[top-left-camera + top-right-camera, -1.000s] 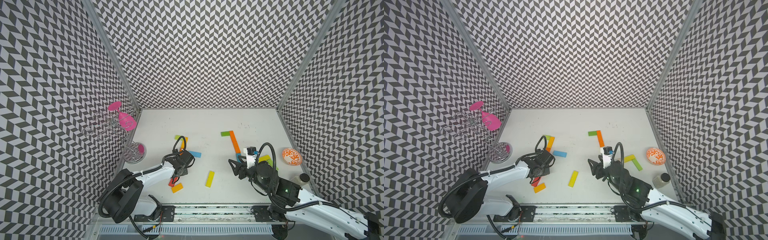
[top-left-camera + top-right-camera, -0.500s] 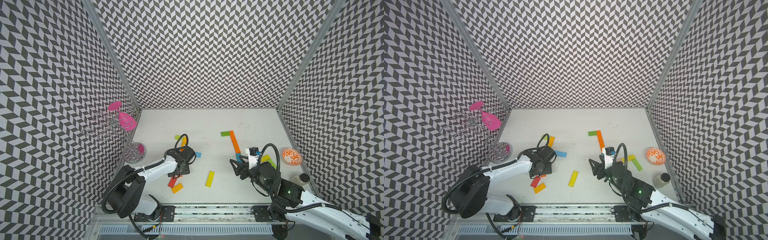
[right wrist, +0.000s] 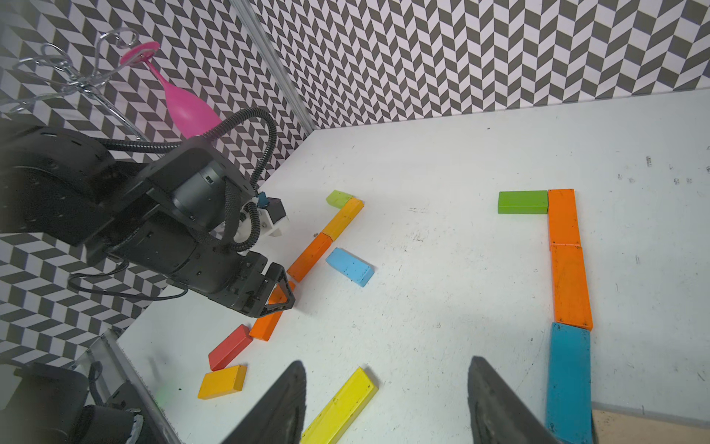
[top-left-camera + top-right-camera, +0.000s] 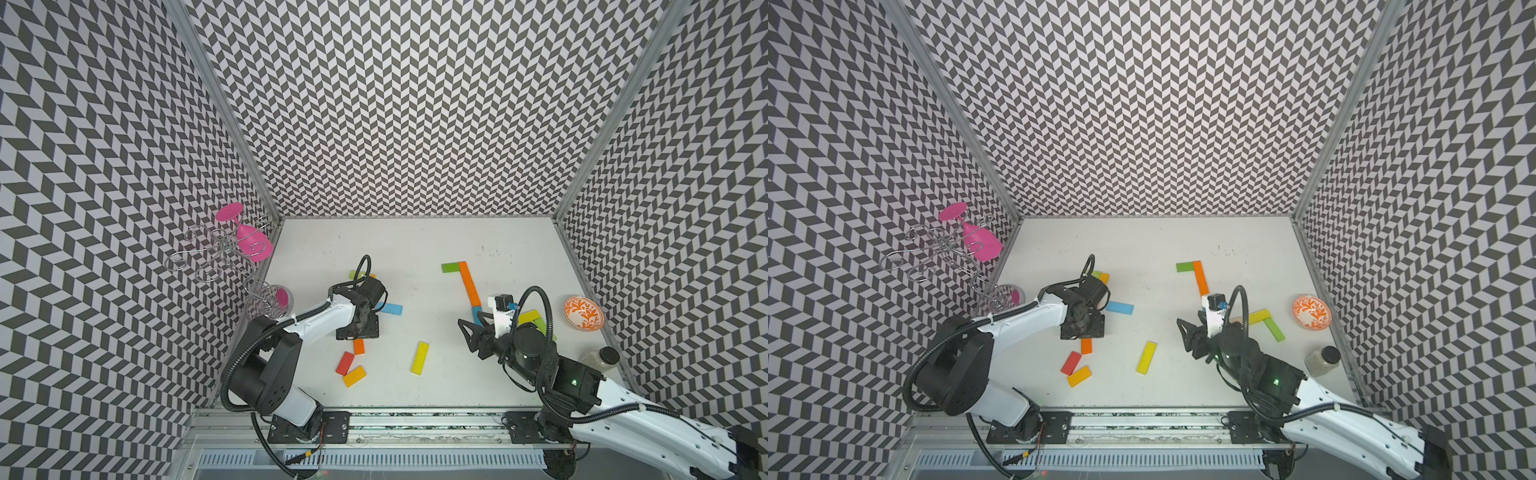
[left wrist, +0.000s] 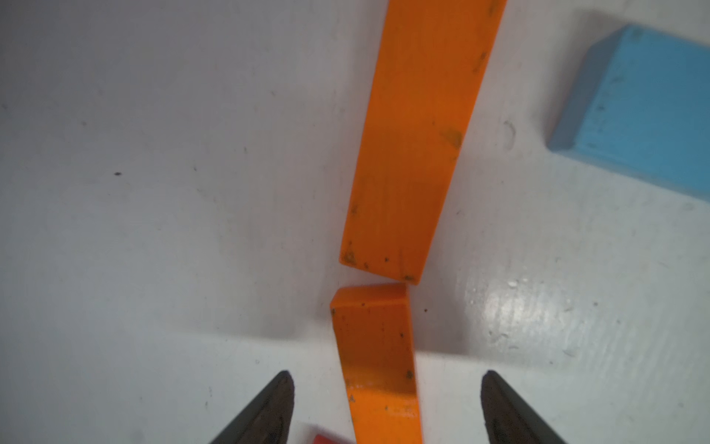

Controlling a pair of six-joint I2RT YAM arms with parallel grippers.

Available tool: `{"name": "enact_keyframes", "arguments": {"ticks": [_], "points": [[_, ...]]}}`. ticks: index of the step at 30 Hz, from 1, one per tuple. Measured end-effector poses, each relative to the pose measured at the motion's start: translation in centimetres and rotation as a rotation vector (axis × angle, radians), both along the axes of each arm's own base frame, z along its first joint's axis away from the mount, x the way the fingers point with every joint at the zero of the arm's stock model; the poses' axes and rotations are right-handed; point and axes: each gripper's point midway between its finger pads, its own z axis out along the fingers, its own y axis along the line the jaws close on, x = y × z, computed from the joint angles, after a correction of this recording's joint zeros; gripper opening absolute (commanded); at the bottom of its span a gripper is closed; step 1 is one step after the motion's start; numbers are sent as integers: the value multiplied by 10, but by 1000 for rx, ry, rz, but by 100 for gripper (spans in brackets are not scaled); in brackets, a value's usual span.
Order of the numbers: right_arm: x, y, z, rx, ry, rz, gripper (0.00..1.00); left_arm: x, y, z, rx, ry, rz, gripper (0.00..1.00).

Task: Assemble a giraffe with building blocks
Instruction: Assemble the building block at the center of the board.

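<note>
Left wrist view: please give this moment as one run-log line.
left gripper: open, astride orange block | block: flat, end-to-end with second orange block | right gripper: open, empty

My left hand (image 5: pixel 388 374) straddles a short orange block (image 5: pixel 374 346), with bare desk (image 5: pixel 153 192) showing either side of it. A blue block (image 5: pixel 645 107) and a red block (image 4: pixel 345 362) crowd close by. Mid-desk I have open room, broken only by a yellow block (image 4: pixel 419 357).
</note>
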Motion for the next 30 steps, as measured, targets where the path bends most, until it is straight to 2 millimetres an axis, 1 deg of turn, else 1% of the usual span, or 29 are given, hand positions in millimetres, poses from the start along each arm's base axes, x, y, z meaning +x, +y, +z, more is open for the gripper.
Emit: {"name": "enact_keyframes", "arguments": {"ticks": [3,9,11,14,16,18,20,21,23,26,30], "points": [[1,1,-3,-9,9,-1,65,-4,-1,-9,0,39,-12,63],[2,3,-10,-27,22,0,65,-1,0,-10,-21,43,-6,48],[2,4,-11,-31,25,0,65,1,2,-10,-23,42,2,45],[3,4,-12,-37,28,0,65,2,5,-10,-24,43,14,44],[3,5,-12,-36,28,1,65,3,7,-10,-25,43,20,45],[3,5,-11,-35,26,2,65,3,8,-10,-24,43,24,52],[3,5,-10,-35,24,2,65,4,8,-10,-25,43,23,57],[3,5,-9,-36,22,4,65,4,8,-10,-27,44,25,62],[3,6,-9,-39,22,5,65,4,8,-9,-30,43,23,66],[3,6,-10,-43,23,6,65,8,9,-7,-34,38,24,65],[4,7,-8,-42,21,6,65,9,6,-6,-48,37,19,55]]}}
